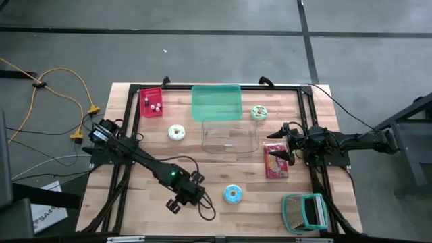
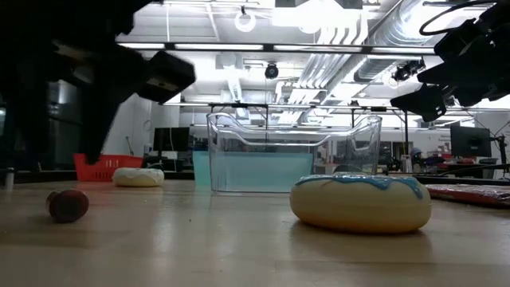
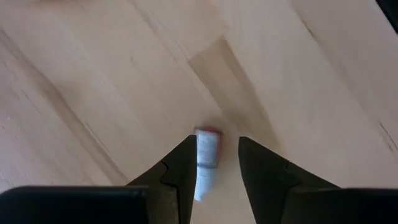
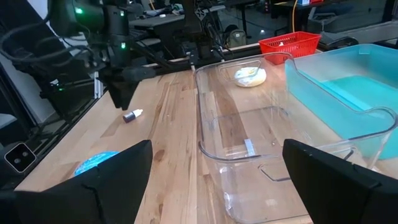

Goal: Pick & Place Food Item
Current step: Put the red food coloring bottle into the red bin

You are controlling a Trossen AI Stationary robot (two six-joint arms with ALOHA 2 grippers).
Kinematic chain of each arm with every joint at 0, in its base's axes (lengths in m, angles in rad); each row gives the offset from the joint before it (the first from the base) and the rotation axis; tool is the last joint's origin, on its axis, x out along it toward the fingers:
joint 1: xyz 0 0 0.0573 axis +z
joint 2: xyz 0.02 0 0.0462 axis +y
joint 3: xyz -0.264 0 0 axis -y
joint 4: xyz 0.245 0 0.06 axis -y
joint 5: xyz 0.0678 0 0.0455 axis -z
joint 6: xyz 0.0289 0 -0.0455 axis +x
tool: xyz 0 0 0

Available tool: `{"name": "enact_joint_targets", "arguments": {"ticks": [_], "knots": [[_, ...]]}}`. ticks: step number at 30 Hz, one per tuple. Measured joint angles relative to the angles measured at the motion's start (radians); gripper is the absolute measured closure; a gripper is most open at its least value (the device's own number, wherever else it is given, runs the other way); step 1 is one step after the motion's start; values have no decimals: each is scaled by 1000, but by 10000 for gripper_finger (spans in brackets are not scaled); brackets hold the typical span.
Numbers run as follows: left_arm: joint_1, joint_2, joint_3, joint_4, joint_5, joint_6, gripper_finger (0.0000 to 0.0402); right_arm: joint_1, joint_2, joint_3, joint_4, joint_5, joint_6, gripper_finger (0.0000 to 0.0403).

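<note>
- Hovering my left gripper (image 3: 216, 163) low over the worktop (image 1: 223, 216), I had it right above a small red-and-white food piece (image 3: 206, 157) near the front edge.
- Its fingers were partly apart with the piece between them, and I judged they were not pinching it: in the low view the piece (image 2: 67, 205) lay on the wood by itself, and the right wrist view showed the same.
- I guessed this was the picking step. The next move called for going down a bit more and closing on the piece, then carrying it to the clear bin (image 1: 230, 137) in the middle.
- My right gripper (image 4: 211, 180) waited wide open and empty, up above the worktop beside the clear bin.
- The blue donut (image 1: 232, 194) sat near the left gripper, and the white donut (image 1: 177, 132) was well apart, near the red basket (image 1: 151, 102).
- I could not tell what kind of food the small piece was.
- In the high view the arm hid the piece, so I could not see it there.
- In the low view the left arm was only a dark shape, and its fingertips were hard to make out.
</note>
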Motion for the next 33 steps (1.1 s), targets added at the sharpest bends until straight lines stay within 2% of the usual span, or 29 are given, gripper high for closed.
{"name": "enact_joint_targets", "arguments": {"ticks": [33], "knots": [[-4,76,1,-15,-57,-37,288,0,0,0,1,-2,0,53]]}}
